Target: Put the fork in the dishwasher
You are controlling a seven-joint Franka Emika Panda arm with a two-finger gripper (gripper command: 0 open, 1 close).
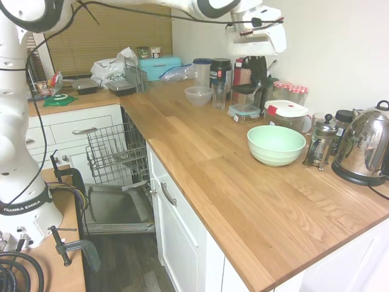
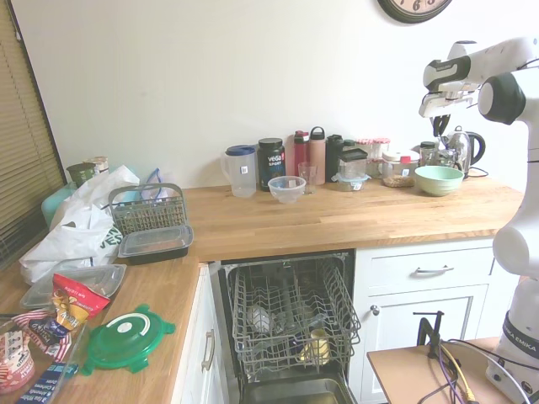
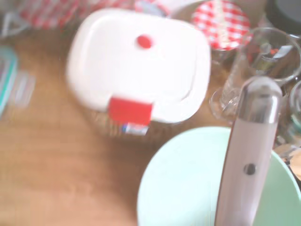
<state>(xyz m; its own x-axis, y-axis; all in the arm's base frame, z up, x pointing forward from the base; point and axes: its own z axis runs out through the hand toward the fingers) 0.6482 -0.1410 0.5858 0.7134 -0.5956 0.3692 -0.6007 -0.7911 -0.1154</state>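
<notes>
The mint-green bowl [image 1: 276, 145] on the counter holds nothing. My gripper [image 1: 260, 78] hangs high above the counter, behind and left of the bowl, below the white hand. In the second exterior view the gripper [image 2: 439, 126] sits above the bowl [image 2: 439, 179]. A slim silver fork [image 3: 247, 155] rises from the wrist picture's bottom edge, over the bowl's rim [image 3: 188, 155], and the gripper is shut on it. The dishwasher [image 1: 112, 152] stands open under the counter, its wire rack [image 2: 290, 307] pulled out and its door panel [image 1: 118, 210] folded down.
Near the bowl stand a French press [image 1: 320, 145], a steel kettle [image 1: 364, 146] and a white-lidded container [image 1: 285, 112]. Bottles and a clear bowl [image 1: 199, 94] line the back wall. A cutlery basket [image 2: 148, 209] and bags sit on the far counter.
</notes>
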